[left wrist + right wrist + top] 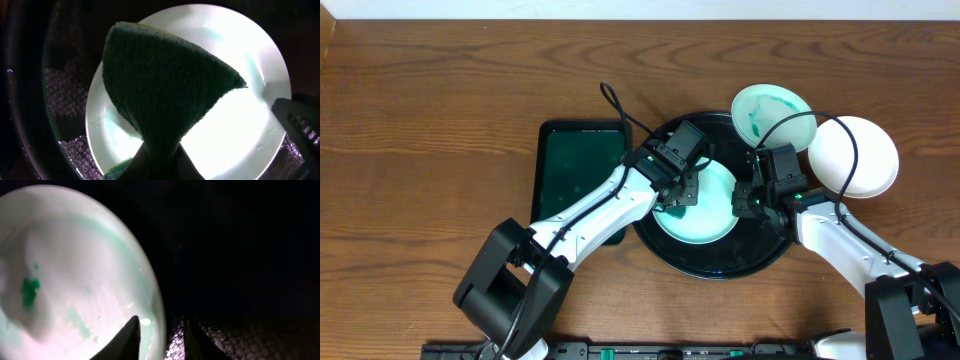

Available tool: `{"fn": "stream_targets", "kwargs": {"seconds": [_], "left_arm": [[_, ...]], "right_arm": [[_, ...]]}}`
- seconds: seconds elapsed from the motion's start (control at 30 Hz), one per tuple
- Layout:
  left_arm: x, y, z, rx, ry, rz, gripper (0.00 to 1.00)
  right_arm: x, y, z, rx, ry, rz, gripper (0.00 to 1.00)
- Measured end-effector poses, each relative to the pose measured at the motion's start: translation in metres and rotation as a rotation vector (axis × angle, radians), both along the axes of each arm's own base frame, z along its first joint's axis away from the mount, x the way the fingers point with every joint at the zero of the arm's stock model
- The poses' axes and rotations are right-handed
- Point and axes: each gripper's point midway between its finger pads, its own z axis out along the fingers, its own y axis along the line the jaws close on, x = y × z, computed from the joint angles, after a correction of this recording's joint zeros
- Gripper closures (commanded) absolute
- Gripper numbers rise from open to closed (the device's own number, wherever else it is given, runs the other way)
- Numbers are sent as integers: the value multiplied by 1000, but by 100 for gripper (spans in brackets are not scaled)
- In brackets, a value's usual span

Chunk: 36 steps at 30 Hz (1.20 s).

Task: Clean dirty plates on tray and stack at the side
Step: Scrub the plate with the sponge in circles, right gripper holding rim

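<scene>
A pale green plate [710, 215] lies in the round black tray [760, 245]. My left gripper [678, 192] is shut on a dark green sponge [165, 85] and holds it over that plate [240, 125]. My right gripper [748, 197] straddles the plate's right rim, one finger on the plate [75, 280] and one outside over the tray [240, 335]. It is not yet closed on the rim [160, 330]. A second plate [772, 112] with green smears sits at the tray's back right edge. A third, white plate [853, 155] lies on the table to the right.
A dark green rectangular tray [578, 170] lies left of the black tray, under my left arm. The brown wooden table [420, 130] surrounds everything. Cables arc above both wrists.
</scene>
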Motion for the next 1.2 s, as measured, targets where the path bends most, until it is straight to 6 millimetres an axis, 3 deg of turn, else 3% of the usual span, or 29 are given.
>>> {"fn": "stream_targets", "kwargs": {"seconds": [0.17, 0.4, 0.53, 0.63, 0.8, 0.9, 1.2], "left_arm": [[3, 1, -4, 14, -10, 6, 93], [7, 4, -19, 51, -5, 15, 93], [8, 4, -18, 49, -13, 17, 93], [9, 5, -18, 56, -20, 20, 93], [11, 7, -18, 64, -27, 24, 93], [11, 7, -18, 67, -30, 26, 93], [15, 9, -17, 78, -49, 34, 93]], "right_arm": [[2, -3, 0, -18, -7, -9, 86], [1, -5, -1, -24, -6, -12, 74], [1, -5, -2, -25, -8, -11, 73], [-1, -5, -6, -24, -4, -8, 82], [-4, -4, -11, -20, 12, -6, 85], [-4, -3, -11, -17, 12, -1, 99], [-4, -2, -12, -9, 13, -1, 99]]}}
